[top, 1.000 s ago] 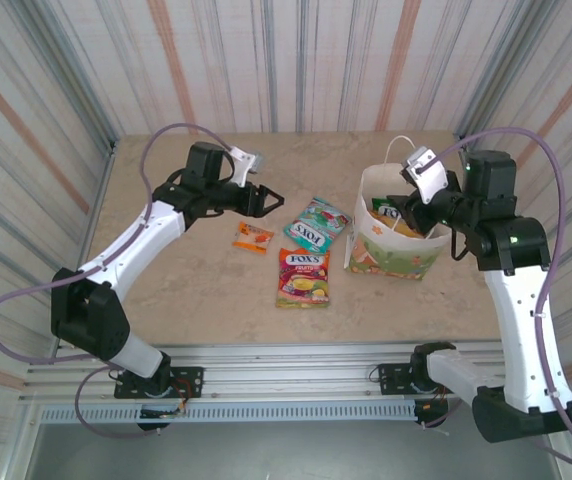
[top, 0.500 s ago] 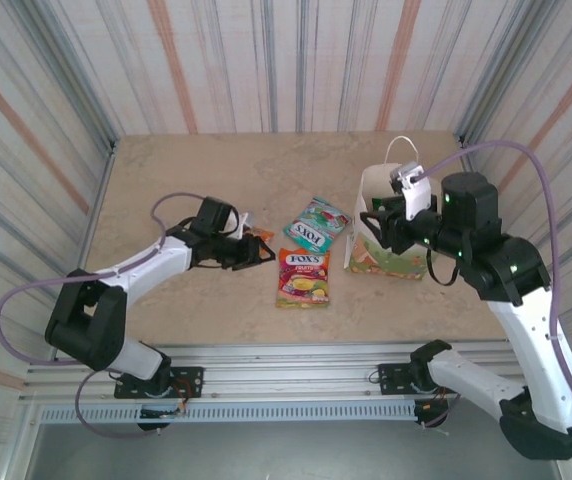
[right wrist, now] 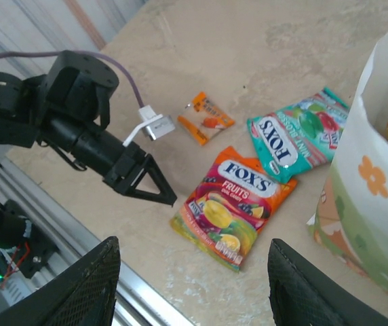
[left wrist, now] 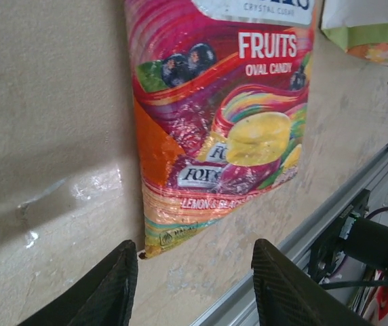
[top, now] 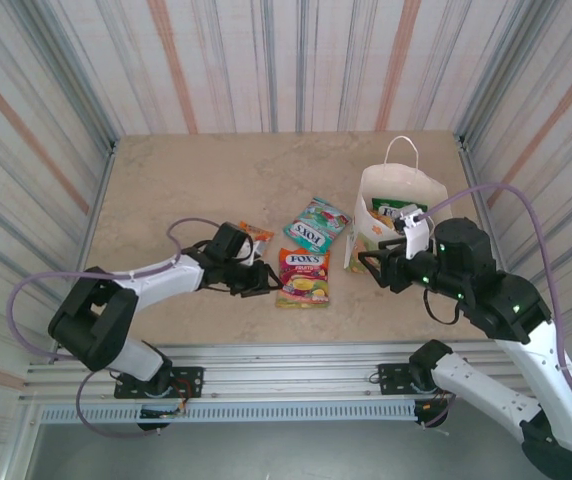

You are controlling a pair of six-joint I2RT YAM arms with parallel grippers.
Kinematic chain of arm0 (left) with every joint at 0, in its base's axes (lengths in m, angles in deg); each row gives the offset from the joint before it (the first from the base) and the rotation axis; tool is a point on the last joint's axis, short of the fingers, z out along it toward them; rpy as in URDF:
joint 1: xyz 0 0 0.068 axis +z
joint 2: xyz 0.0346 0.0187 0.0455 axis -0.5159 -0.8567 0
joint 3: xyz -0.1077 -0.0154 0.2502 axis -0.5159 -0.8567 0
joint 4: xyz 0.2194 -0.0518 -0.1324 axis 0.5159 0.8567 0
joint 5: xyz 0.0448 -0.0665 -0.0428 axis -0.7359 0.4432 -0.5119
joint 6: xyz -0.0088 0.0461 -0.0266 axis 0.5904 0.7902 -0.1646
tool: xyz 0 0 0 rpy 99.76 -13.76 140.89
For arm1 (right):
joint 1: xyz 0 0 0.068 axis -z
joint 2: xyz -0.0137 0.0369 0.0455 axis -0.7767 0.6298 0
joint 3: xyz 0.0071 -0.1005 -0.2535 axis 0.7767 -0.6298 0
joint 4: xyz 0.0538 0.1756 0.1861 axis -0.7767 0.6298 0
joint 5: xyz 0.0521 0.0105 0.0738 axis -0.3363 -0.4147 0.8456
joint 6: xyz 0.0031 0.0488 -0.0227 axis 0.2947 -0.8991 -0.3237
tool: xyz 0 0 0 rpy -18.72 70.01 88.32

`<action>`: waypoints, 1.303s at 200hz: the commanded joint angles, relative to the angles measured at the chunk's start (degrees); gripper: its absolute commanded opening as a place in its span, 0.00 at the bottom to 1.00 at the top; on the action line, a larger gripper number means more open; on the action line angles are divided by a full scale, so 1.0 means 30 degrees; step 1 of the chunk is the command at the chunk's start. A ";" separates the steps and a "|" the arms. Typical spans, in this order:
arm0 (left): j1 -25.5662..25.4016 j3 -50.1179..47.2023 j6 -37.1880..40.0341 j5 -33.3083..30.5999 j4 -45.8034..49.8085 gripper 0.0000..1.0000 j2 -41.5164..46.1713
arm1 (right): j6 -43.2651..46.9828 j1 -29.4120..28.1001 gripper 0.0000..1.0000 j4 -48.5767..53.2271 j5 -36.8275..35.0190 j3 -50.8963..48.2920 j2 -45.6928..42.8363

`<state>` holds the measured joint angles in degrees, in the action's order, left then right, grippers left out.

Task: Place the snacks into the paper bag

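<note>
An orange-purple FOX'S Fruits packet (top: pixel 304 277) (right wrist: pixel 235 204) lies flat mid-table. A teal FOX'S packet (top: pixel 316 225) (right wrist: pixel 292 139) lies just behind it. The tiny orange packet (top: pixel 257 236) (right wrist: pixel 205 117) sits to their left. My left gripper (top: pixel 266 280) (left wrist: pixel 195 248) is open, low over the table, with its tips at the Fruits packet's (left wrist: pixel 221 115) near-left corner and nothing between them. The white floral paper bag (top: pixel 401 225) (right wrist: pixel 377 197) stands at the right with a green packet (top: pixel 398 213) inside. In front of the bag's left side, my right gripper (top: pixel 366 262) (right wrist: pixel 194 248) hangs open and empty.
The aluminium rail (top: pixel 296 365) runs along the table's front edge, close to the left gripper. Striped walls close in the back and both sides. Bare tabletop (top: pixel 216 170) lies behind the left arm.
The left arm came down and forward to the Fruits packet's corner. The right gripper left the bag's mouth and dropped forward and left, in front of the bag.
</note>
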<state>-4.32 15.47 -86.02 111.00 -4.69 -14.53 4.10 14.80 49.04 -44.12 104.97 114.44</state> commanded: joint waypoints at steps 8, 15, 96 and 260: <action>-0.0073 -0.0001 -0.0351 -0.0391 -0.0513 0.46 -0.1010 | -0.0766 -0.0317 0.59 -0.0392 -0.0364 -0.0305 -0.0326; -0.0118 0.0100 -0.0296 -0.0307 -0.0517 0.45 -0.1280 | -0.0764 -0.0311 0.59 -0.0470 -0.0392 -0.0364 -0.0349; -0.0279 0.1028 -0.0200 0.0344 -0.1101 0.36 -0.3459 | -0.0830 -0.0434 0.59 -0.0963 -0.0157 -0.0522 -0.0463; -0.0777 0.2226 0.1132 -0.0365 -0.0160 0.00 -0.1924 | -0.0414 -0.0441 0.58 -0.1042 -0.0494 -0.0559 -0.0943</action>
<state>-6.20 20.67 -86.91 112.73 -10.66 -25.83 2.46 13.84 46.44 -44.29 103.55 112.23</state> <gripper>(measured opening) 0.076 0.584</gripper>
